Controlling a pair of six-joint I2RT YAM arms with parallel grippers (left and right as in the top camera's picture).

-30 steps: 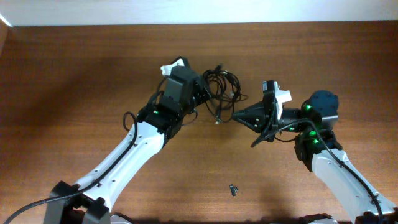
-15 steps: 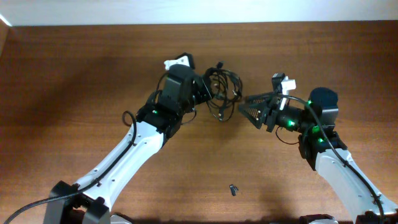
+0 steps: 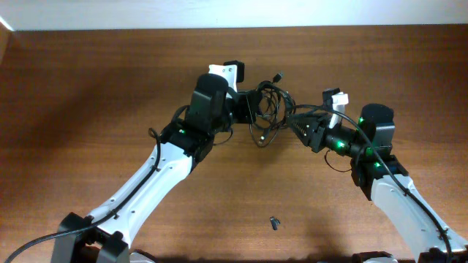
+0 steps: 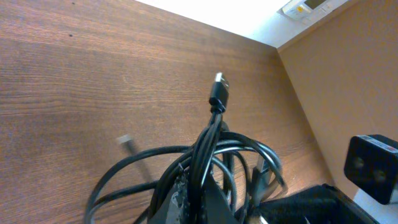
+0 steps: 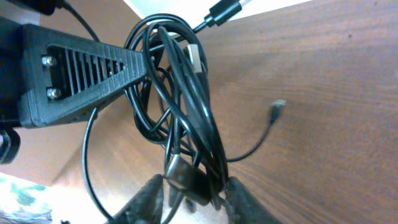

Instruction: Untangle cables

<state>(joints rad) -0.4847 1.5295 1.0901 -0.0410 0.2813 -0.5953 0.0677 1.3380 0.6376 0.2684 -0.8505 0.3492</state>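
Note:
A tangle of black cables (image 3: 269,108) hangs between my two grippers above the table's far middle. My left gripper (image 3: 251,108) is shut on several strands at the bundle's left side; in the left wrist view (image 4: 205,186) the strands pass between its fingertips and a USB plug (image 4: 219,94) sticks up. My right gripper (image 3: 296,126) is closing on the bundle's right side. In the right wrist view (image 5: 196,196) a plug and several loops (image 5: 186,124) sit between its closing fingers. The left gripper's ribbed finger (image 5: 87,71) shows there at upper left.
A small dark part (image 3: 274,222) lies on the wooden table (image 3: 88,88) near the front middle. A loose thin cable end with a small connector (image 5: 278,107) trails off the bundle. A wall edge runs along the far side.
The right gripper opened at the bundle, shifted slightly right and back, and is now closing on it again. The left gripper moved a little up and right, carrying the tangle with it.

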